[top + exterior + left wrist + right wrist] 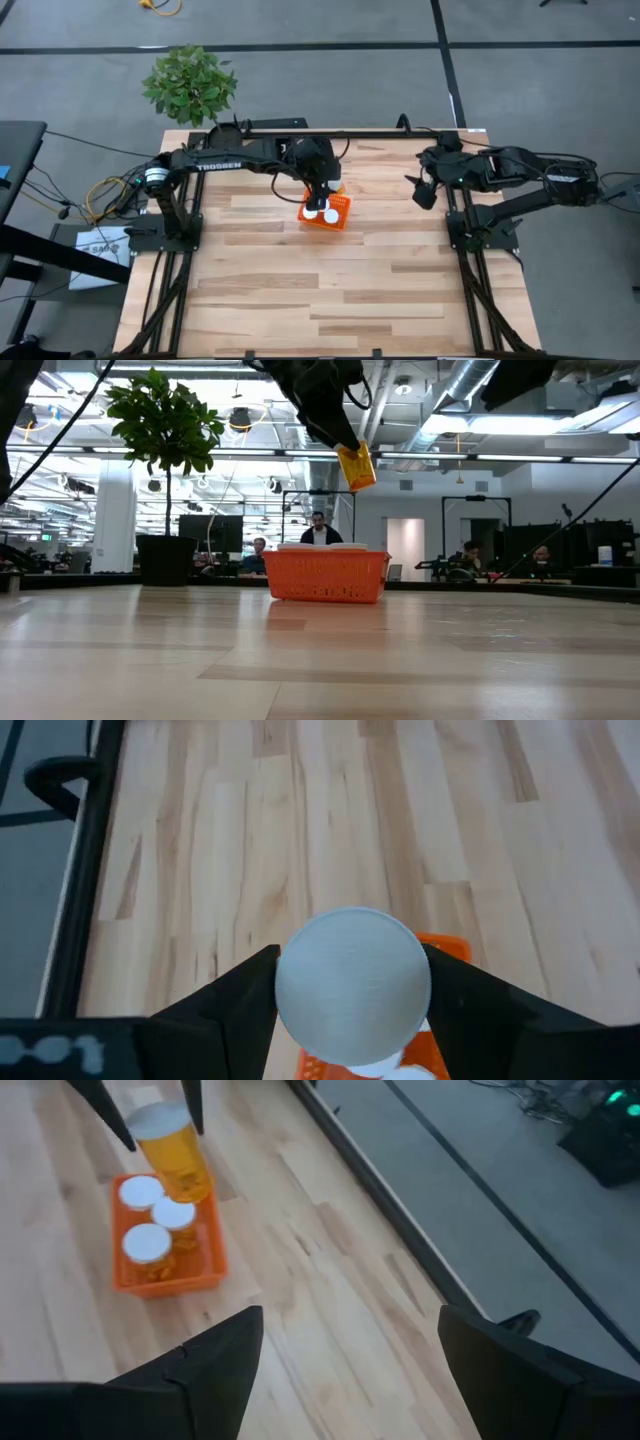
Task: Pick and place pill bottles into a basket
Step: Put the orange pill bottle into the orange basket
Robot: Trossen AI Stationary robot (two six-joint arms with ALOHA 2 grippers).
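The orange basket [343, 208] stands on the table at centre, toward the far edge. It also shows in the low view [325, 577]. Three white-capped amber pill bottles [150, 1240] stand upright in it. My left gripper [322, 193] is above the basket, shut on another pill bottle [178, 1160], amber with a white cap. My right gripper [425, 192] waits open and empty to the right of the basket, its fingers spread in its own wrist view [350, 1370]. My left gripper pinches the bottle at its white cap [352, 982] between its two fingers [235, 1000], one on each side. The fingers come from above, pointing down. The bottle hangs below them, slightly tilted, its amber body [357, 467] lifted clear above the basket.
A potted plant [190, 85] stands just beyond the table's far left corner and shows in the low view [165, 460]. Bare wooden tabletop [330, 290] lies on the near side of the basket. People sit in the room behind [318, 532].
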